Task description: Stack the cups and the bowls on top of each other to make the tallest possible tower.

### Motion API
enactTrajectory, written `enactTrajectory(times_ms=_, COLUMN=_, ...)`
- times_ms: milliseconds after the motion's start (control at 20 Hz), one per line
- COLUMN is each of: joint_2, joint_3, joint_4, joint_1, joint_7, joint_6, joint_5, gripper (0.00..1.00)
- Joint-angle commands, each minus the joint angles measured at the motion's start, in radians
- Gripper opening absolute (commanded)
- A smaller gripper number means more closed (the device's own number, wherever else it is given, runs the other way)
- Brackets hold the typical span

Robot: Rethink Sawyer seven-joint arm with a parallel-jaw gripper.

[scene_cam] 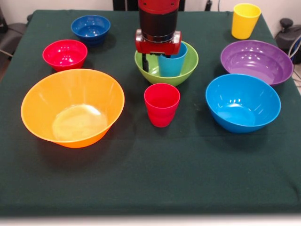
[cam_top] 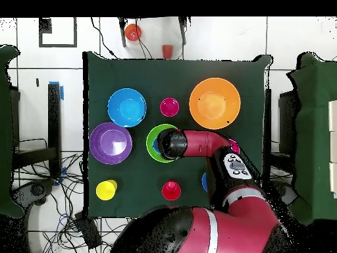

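We log the gripper [scene_cam: 156, 62] low over the green bowl [scene_cam: 187, 70], jaws open at the light blue cup [scene_cam: 172, 64], likely seating a tower base.

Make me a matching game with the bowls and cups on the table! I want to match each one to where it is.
Things:
1. light blue cup
2. yellow cup
3. red cup
4. orange bowl

Places (front view):
a. far right corner of the table
b. inside the green bowl, under the gripper
c. near left, the biggest bowl
d. alone, just in front of the green bowl

Pairs: 1-b, 2-a, 3-d, 4-c
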Motion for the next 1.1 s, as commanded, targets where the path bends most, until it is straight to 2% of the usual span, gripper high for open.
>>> enactTrajectory(times_ms=50, joint_2=0.054, joint_3=0.03, joint_4=0.007, joint_1=-0.02, joint_7=0.01, joint_6=-0.049, joint_5=-0.065, gripper=1.0)
enactTrajectory(times_ms=450, joint_2=-0.097, joint_3=0.023, joint_4=0.118, joint_1=-0.006, joint_7=0.02, joint_6=0.047, joint_5=-0.031, gripper=1.0)
enactTrajectory(times_ms=700, joint_2=-0.089, joint_3=0.023, joint_4=0.1, joint_1=0.007, joint_7=0.011, joint_6=0.07, joint_5=-0.03, gripper=1.0)
enactTrajectory(times_ms=850, joint_2=-0.114, joint_3=0.02, joint_4=0.123, joint_1=0.012, joint_7=0.042, joint_6=0.075, joint_5=-0.005, gripper=1.0)
enactTrajectory(times_ms=1100, joint_2=-0.174, joint_3=-0.006, joint_4=0.171, joint_1=0.026, joint_7=0.066, joint_6=0.083, joint_5=-0.002, gripper=1.0)
